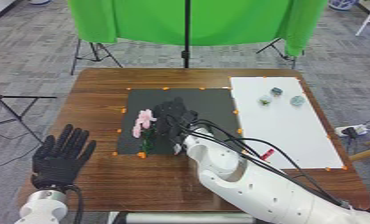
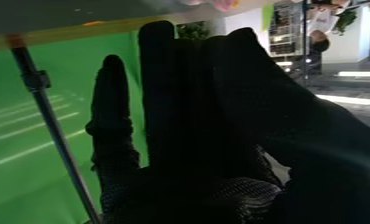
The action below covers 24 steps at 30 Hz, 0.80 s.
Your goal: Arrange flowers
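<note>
Flowers [image 1: 144, 120], pink blooms w/ dk. green foliage; loc. blk. mat [image 1: 208, 100], 9 o'clock side. Blooms toward 12, foliage toward 6; long axis approx. 12–6. R. hand [image 1: 172, 120]: just beside blooms, at their 3 o'clock; fingers straight, close tog. L. hand [image 1: 57, 167]: 7–8 o'clock side of tbl. [image 1: 119, 187], fingers straight, slightly apart.

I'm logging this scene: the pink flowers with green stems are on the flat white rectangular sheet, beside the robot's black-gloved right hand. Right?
Wrong surface: the head view shows the pink flowers on the flat black rectangular mat, beside the right hand.
</note>
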Motion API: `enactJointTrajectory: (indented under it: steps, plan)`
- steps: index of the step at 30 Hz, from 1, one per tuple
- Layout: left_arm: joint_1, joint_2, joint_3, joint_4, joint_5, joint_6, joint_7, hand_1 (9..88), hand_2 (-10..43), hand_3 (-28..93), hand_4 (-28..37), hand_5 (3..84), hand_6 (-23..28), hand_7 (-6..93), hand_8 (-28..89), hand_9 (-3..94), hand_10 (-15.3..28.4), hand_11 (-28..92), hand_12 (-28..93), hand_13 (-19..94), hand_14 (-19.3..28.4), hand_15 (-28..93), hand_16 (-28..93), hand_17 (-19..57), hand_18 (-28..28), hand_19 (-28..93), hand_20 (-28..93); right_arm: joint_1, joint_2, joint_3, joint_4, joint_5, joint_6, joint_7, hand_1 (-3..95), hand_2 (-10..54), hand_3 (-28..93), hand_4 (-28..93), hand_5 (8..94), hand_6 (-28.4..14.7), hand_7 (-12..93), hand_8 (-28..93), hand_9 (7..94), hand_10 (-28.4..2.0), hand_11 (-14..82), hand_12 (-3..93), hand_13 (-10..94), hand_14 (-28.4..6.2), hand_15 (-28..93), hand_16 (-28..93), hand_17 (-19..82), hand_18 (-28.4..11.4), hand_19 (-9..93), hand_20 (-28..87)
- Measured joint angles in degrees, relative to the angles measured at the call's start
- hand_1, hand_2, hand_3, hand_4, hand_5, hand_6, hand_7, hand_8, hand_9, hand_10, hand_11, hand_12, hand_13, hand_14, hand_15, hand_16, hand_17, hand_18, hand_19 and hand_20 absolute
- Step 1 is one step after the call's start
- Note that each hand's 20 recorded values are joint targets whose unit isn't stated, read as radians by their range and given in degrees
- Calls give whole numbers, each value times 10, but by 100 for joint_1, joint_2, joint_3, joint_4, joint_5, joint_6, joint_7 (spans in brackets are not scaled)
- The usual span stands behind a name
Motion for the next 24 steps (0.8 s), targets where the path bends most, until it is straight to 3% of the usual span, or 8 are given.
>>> enactJointTrajectory:
  steps: [6, 15, 19, 24]
  plan:
    - [2, 0, -3, 0, -15, 2, -4, 277, 212, 755, -283, 474, 86, 126, -80, 400, 148, 205, 128, 310, 140, 353, -48, -44, 142, 313, 169, -173, 45, 249, -177, 96, -142, 140, 500, -95, 833, -283, 580, -18, 146, -130, 568, -140, 121, 138, 521, -117, 360, 182, 197, -209, 700, 271]
    - [-2, -16, -9, 0, -12, -6, 35, 277, 211, 755, -283, 473, 86, 125, -80, 401, 148, 205, 128, 309, 141, 352, -47, -44, 143, 313, 169, -822, 448, 1633, -904, 275, -432, 557, 480, -95, 824, -283, 528, -33, 129, -121, 482, -151, 94, 128, 418, -142, 211, 157, 188, -201, 678, 235]
    - [40, -41, -33, -21, -11, -6, 69, 277, 211, 755, -283, 473, 86, 125, -80, 400, 148, 204, 128, 309, 140, 351, -47, -44, 143, 313, 169, -839, 821, 2119, -738, 358, -484, 1079, 525, -95, 825, -283, 532, -30, 134, -121, 482, -148, 98, 127, 427, -141, 203, 168, 187, -202, 678, 228]
    - [122, -62, -80, -58, 1, -9, 92, 277, 211, 756, -283, 473, 86, 126, -80, 400, 148, 203, 128, 310, 140, 351, -46, -43, 142, 312, 168, -733, 1241, 2466, -24, 334, -580, 1525, 545, -95, 819, -283, 537, -24, 139, -124, 487, -136, 97, 124, 435, -137, 198, 168, 191, -200, 677, 223]
